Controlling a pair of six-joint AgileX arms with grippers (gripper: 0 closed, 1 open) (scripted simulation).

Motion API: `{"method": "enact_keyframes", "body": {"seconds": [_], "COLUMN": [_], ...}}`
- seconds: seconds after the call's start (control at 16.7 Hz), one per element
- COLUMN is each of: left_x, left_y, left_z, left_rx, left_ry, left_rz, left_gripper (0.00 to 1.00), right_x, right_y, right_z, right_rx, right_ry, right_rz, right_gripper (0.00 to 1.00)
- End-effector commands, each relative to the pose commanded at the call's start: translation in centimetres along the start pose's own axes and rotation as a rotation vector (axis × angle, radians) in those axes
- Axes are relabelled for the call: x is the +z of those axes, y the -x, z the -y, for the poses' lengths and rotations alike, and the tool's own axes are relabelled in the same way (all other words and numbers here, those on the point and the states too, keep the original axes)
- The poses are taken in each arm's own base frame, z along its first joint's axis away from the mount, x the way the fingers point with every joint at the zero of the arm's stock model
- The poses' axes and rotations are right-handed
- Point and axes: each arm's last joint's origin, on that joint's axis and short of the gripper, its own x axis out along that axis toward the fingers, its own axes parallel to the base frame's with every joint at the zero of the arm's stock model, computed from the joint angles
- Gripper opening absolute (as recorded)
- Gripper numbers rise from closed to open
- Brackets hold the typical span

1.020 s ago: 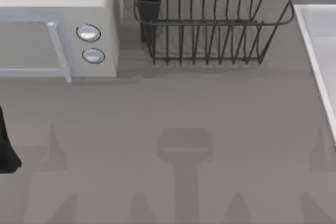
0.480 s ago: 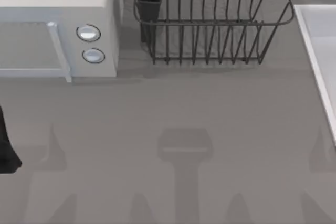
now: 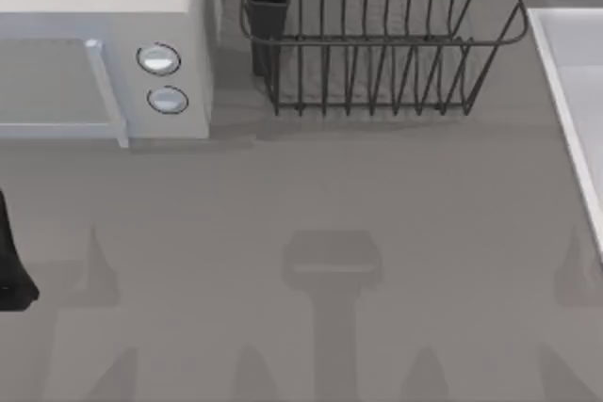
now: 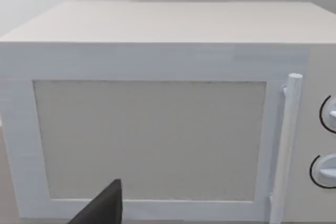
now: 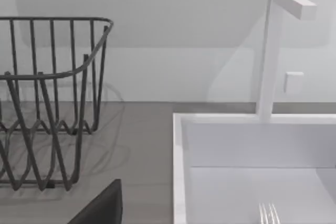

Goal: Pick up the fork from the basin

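The fork (image 5: 269,213) lay inside the basin (image 5: 179,171), its thin silver tines showing on the pale floor of the tub near the wall below the tall white faucet (image 5: 270,51). From above, the basin's whitish rim (image 3: 565,110) ran along the table's right edge, just right of the dark wire dish rack (image 3: 377,44). A white microwave (image 3: 104,44) with two round knobs stood at the far left; no readable lettering appeared on it. The left arm (image 3: 11,261) sat parked at the left edge. Neither gripper's jaw state could be told
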Motion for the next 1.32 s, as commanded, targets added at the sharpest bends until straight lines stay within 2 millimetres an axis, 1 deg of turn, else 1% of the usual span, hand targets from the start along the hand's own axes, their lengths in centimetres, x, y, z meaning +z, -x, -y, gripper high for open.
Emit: {"method": "enact_keyframes", "body": {"seconds": [0.18,0.36,0.48,0.6,0.78,0.9,0.96,1.02,1.14,1.32], "left_x": [0.0,0.0,0.0,0.0,0.0,0.0,0.0,0.0,0.0,0.0], "left_y": [0.0,0.0,0.0,0.0,0.0,0.0,0.0,0.0,0.0,0.0], "left_z": [0.0,0.0,0.0,0.0,0.0,0.0,0.0,0.0,0.0,0.0], "left_rx": [0.000,0.000,0.000,0.000,0.000,0.000,0.000,0.000,0.000,0.000], "left_ry": [0.000,0.000,0.000,0.000,0.000,0.000,0.000,0.000,0.000,0.000], "left_rz": [0.000,0.000,0.000,0.000,0.000,0.000,0.000,0.000,0.000,0.000], "left_gripper": [1.00,1.00,1.00,1.00,1.00,1.00,1.00,1.00,1.00,1.00], "right_x": [1.9,5.1,7.5,9.9,12.8,13.8,14.0,14.0,13.1,10.3], "right_y": [-0.2,-1.3,-2.7,-5.0,-9.7,-13.7,-15.8,-18.0,-22.3,-28.0], "right_z": [0.1,0.3,0.5,0.8,1.6,2.3,2.8,3.2,4.3,6.0], "right_rx": [-0.010,-0.025,-0.036,-0.046,-0.057,-0.061,-0.061,-0.061,-0.057,-0.046], "right_ry": [0.009,0.022,0.032,0.041,0.052,0.056,0.057,0.057,0.054,0.042], "right_rz": [-0.072,-0.194,-0.297,-0.414,-0.607,-0.743,-0.811,-0.879,-1.012,-1.197], "right_gripper": [1.00,1.00,1.00,1.00,1.00,1.00,1.00,1.00,1.00,1.00]}}
